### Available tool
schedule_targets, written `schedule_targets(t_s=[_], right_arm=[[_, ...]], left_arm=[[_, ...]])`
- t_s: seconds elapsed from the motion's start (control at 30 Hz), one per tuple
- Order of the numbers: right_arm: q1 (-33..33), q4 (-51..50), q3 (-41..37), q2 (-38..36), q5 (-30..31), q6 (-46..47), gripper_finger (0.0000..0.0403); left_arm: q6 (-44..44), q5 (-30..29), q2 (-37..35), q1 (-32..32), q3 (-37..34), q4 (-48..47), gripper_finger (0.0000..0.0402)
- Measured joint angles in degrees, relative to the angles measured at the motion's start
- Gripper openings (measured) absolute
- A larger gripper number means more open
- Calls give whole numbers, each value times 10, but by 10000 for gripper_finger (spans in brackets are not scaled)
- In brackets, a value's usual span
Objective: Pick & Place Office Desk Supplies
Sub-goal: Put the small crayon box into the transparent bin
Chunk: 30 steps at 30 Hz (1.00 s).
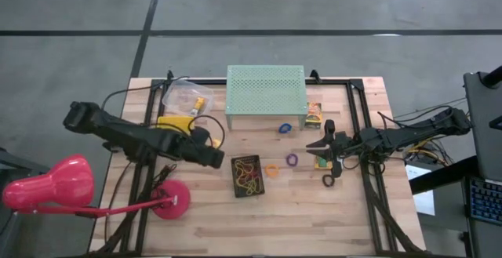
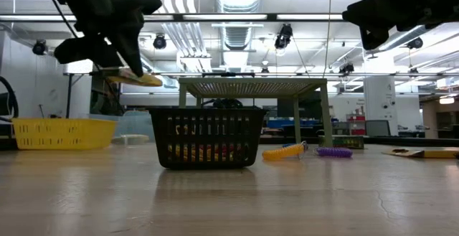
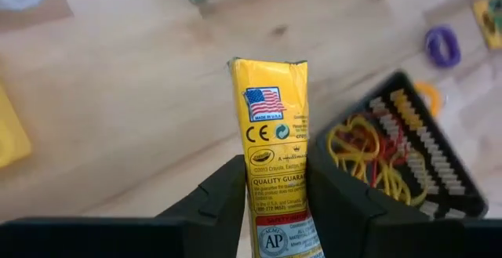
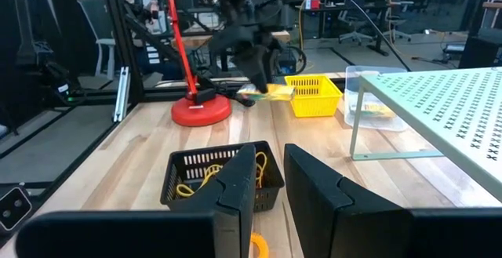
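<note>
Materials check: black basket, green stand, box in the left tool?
Black basket: looks like moulded plastic, matte, with slotted walls. Green stand: probably painted sheet metal, mint, evenly perforated top on thin legs. Yellow box clamped in the left tool: likely printed cardboard with a slight sheen, folded edges and label print showing.

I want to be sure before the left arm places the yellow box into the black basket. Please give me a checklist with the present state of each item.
1. Left gripper holds the yellow box firmly between its fingers: ok.
2. Box lifted clear of the table: ok, low view shows it in the air.
3. Box above the black basket: not ok, it is beside it, toward the left.
4. Basket has room: ok, only rubber bands inside.
5. Right gripper away from the basket: ok.
6. Right gripper empty: ok, nothing between its fingers.
</note>
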Motion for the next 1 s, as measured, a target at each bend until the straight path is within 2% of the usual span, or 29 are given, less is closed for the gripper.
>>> schedule_targets(t_s=[0.27, 0.5, 0.63, 0.87, 1.0], right_arm=[[0, 0, 0, 0, 0, 0, 68], [0, 0, 0, 0, 0, 0, 68], [0, 0, 0, 0, 0, 0, 68], [0, 0, 0, 0, 0, 0, 68], [0, 0, 0, 0, 0, 0, 68]], left_arm=[[-87, -2, -4, 9, 0, -59, 132], [-90, 4, -4, 5, 0, -89, 132], [-88, -13, -4, 18, 1, -99, 132], [-82, -17, -5, 103, 2, -157, 132], [-15, -17, -7, 192, 2, -158, 132]])
